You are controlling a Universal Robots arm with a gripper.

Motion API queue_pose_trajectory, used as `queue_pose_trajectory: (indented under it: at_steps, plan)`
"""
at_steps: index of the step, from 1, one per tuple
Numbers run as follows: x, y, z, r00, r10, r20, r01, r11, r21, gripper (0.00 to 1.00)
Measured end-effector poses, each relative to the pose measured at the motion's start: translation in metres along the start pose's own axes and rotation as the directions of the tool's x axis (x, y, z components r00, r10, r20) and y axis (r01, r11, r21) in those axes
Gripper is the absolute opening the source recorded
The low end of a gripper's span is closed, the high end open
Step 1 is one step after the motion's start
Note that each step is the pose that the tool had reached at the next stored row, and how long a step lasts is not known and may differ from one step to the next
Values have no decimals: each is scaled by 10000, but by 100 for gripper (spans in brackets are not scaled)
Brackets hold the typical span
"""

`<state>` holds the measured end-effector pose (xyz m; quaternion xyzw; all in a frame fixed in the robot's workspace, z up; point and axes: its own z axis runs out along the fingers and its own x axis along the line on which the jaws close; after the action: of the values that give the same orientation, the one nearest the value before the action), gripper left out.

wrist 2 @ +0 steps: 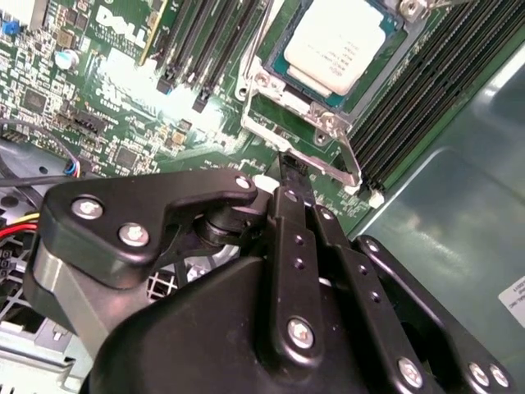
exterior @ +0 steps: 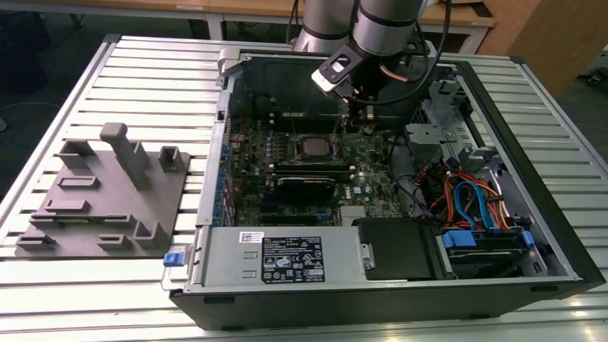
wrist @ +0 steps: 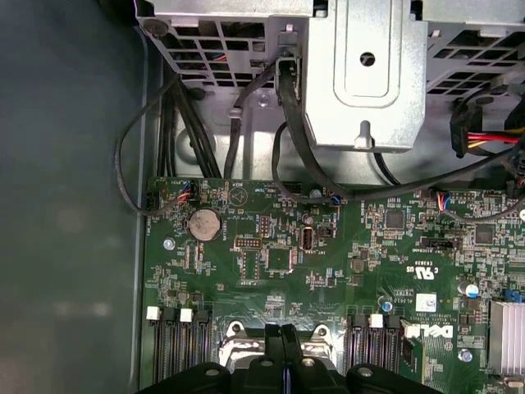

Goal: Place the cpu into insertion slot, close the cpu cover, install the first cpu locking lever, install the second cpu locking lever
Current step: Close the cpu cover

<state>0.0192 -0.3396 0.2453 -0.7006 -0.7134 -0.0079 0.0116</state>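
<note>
One arm [exterior: 380, 28] is coming in from the top of the exterior view and reaching down into the open computer case [exterior: 560, 235] on the slatted table [exterior: 142, 71]. The wrist is pointing almost straight down.

- The gripper [wrist 2: 291, 168] is pointing down at the green circuit board [wrist: 328, 271]. Its two black fingers [wrist: 275, 349] are lying pressed together, with no gap and nothing seen between them.
- The fingertips are sitting at the edge of the cover [wrist 2: 271, 115]; cannot tell if they are touching it.
- The cpu [wrist 2: 340, 41] is lying flat in the socket [wrist 2: 277, 70], silver top facing up. The cover's frame is standing open beside it.
- A thin metal rod [wrist 2: 351, 160] is running along the frame just beside the fingertips.
- Long black memory slots [wrist 2: 426, 90] are flanking the socket.
- A grey fixture block [exterior: 105, 199] is sitting on the table, well apart, at the exterior view's left.
</note>
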Motion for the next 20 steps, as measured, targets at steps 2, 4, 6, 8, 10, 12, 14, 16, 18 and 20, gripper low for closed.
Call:
queue_pose_trajectory:
  at_steps: [2,4,6,8,10,12,14,16,18,20]
  plan:
    - [0,-5,0,10000,0,1,0,10000,1,10]
    - [0,-9,1,10000,0,0,0,10000,0,10]
    - [0,-54,20,10000,0,0,0,10000,0,10]
    - [0,-65,33,10000,1,1,-1,10000,0,10]
    - [1,-68,38,10000,1,-2,-1,10000,0,10]
    - [0,-72,43,10000,0,-1,0,10000,0,10]
    - [0,-79,47,10000,1,1,-1,10000,1,10]
    - [0,-95,49,10000,0,1,0,10000,0,10]
    - [1,-111,52,10000,0,0,0,10000,0,10]
    - [1,-126,54,10000,0,1,0,10000,0,10]
